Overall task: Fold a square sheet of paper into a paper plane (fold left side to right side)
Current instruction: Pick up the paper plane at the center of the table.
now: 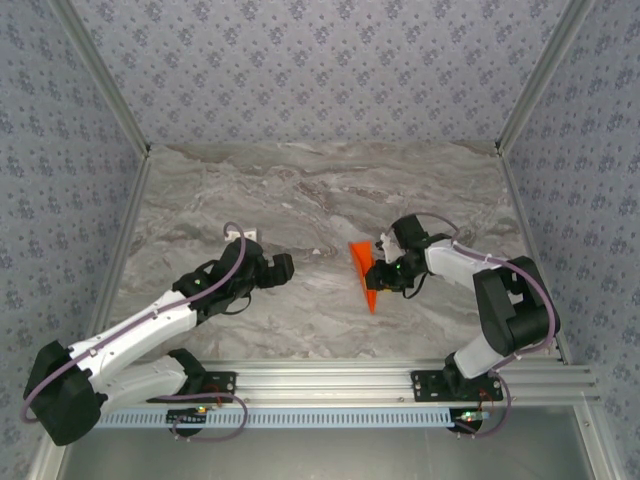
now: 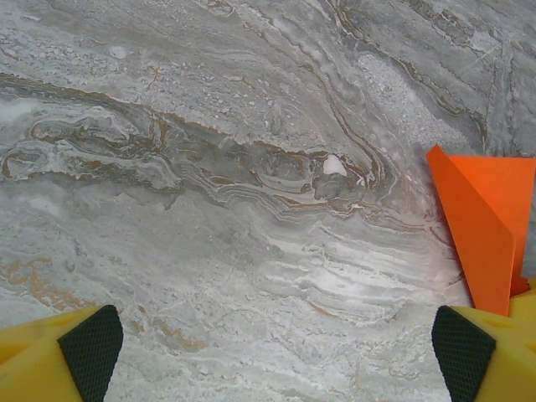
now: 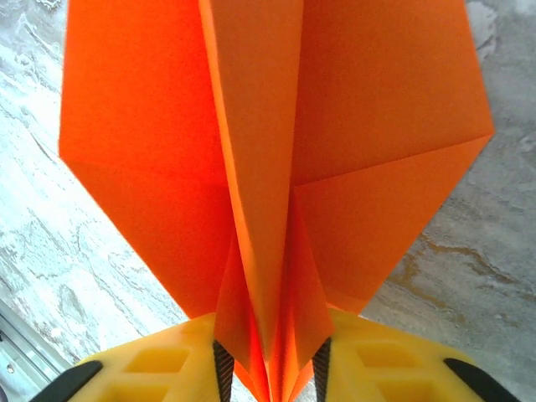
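The paper plane is bright orange paper folded into a narrow pointed dart, lying mid-table with its tip toward the near edge. My right gripper is at its right side. In the right wrist view the plane fans out ahead, and its centre crease and folded layers are between the closing black pads of the right gripper. My left gripper hovers to the left, apart from the paper. Its jaws are wide open over bare marble, with an orange corner of the plane at the right edge.
The marble tabletop is boxed in by patterned walls on three sides. An aluminium rail carrying both arm bases runs along the near edge. A small white bracket is mounted on the left gripper.
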Controlling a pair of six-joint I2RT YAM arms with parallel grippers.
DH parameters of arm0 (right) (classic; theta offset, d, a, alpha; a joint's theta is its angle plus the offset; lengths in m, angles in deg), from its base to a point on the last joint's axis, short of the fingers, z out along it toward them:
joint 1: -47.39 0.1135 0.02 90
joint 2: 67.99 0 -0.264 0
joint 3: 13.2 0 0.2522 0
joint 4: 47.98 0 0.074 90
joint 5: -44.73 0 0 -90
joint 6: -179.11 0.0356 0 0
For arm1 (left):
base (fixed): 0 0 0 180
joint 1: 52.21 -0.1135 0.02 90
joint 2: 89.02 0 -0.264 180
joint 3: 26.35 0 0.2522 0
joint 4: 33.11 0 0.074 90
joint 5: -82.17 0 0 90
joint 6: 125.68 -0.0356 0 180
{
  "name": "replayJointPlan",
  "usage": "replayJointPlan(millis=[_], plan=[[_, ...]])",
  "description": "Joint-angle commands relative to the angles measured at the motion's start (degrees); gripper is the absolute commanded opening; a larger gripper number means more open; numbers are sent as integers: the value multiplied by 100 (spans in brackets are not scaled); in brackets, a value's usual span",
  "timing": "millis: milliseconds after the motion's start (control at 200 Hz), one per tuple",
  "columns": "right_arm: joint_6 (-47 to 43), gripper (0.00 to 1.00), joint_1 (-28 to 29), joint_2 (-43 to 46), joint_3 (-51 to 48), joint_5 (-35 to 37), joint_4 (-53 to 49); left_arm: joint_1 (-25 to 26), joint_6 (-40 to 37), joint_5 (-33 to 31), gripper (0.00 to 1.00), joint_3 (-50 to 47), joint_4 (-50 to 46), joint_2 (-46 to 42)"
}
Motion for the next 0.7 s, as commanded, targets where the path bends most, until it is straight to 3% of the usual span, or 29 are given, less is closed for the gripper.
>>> replayJointPlan(millis=[0, 485, 700], plan=[[-30, 29, 95, 30, 187, 67, -115, -49, 13, -62, 98, 182, -72, 23], [218, 24, 823, -522, 647, 983, -281, -48, 26, -43, 98, 154, -119, -41], [491, 14, 886, -650, 1335, 1443, -782, -55, -149, -7, 98, 201, -189, -227]])
